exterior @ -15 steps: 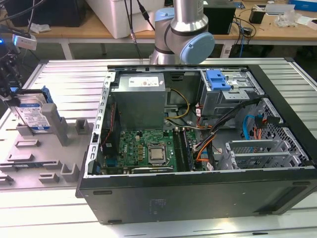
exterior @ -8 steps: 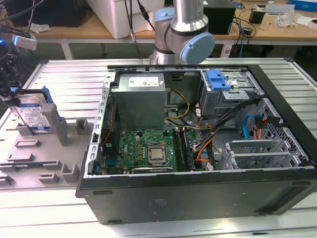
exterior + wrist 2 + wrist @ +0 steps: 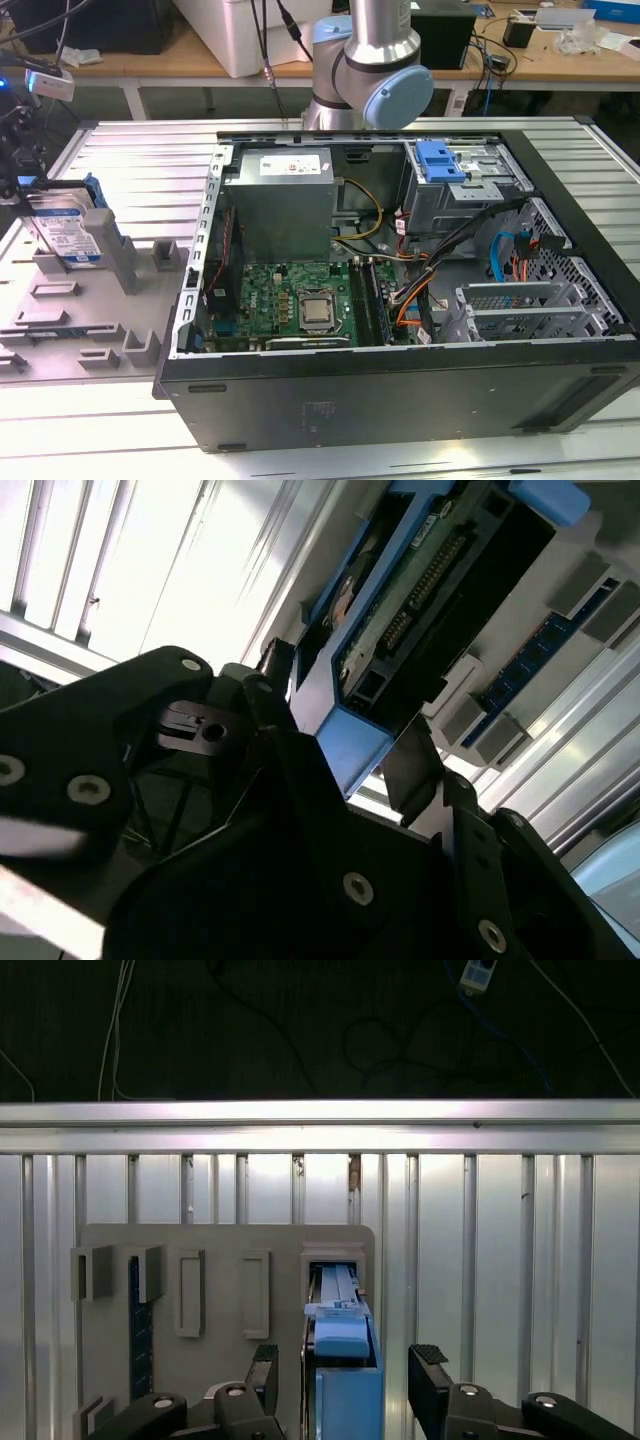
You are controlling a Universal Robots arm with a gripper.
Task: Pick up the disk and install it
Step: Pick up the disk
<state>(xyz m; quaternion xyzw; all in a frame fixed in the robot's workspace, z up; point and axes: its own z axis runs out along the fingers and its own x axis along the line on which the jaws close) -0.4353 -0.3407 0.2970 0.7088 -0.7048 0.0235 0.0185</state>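
At the exterior view's left, the disk (image 3: pixel 66 236) stands on edge in a slot of the grey fixture plate (image 3: pixel 100 320); the gripper (image 3: pixel 346 1362) straddles it, fingers (image 3: pixel 432 1368) spread and unclamped; the open computer case (image 3: pixel 400 400) lies beside the plate.

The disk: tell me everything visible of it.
The disk is a flat silver-metal drive with a white-and-blue label and a blue plastic frame on its edges. It stands upright on edge in a slot of the grey holder, at the exterior view's left, beside the computer case. The second wrist view shows its circuit board and connector pins. The open gripper straddles it, fingers not touching.
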